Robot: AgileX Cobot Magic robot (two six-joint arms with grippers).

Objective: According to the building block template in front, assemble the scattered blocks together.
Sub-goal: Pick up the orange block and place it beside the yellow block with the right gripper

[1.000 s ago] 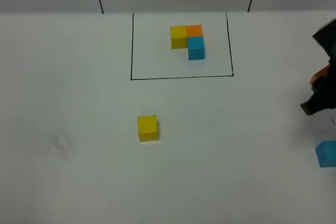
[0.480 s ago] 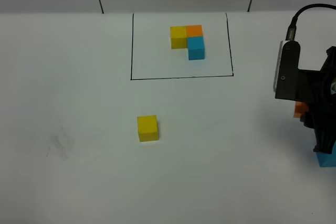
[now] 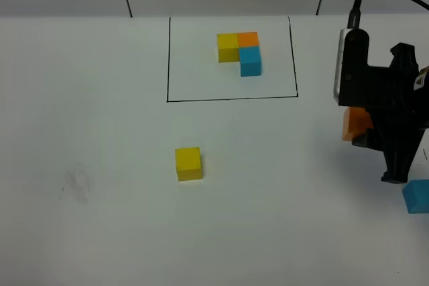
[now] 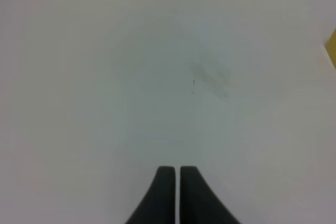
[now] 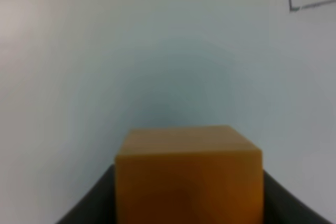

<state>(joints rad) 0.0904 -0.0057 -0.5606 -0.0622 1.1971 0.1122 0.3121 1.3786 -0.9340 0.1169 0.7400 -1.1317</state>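
Note:
The template is an L of yellow, orange and light blue cubes inside a black drawn rectangle at the back. The loose yellow cube sits on the table in front of the frame; its edge shows in the left wrist view. My right gripper is shut on the loose orange cube, held above the table at the right; the cube shows at the bottom middle of the right wrist view. The loose light blue cube lies at the right edge. My left gripper is shut and empty over bare table.
The white table carries a faint smudge at the left, also seen in the left wrist view. A corner of the drawn frame shows in the right wrist view.
My right arm has moved in from the right edge toward the left, carrying the orange cube. The yellow and light blue cubes have not moved.

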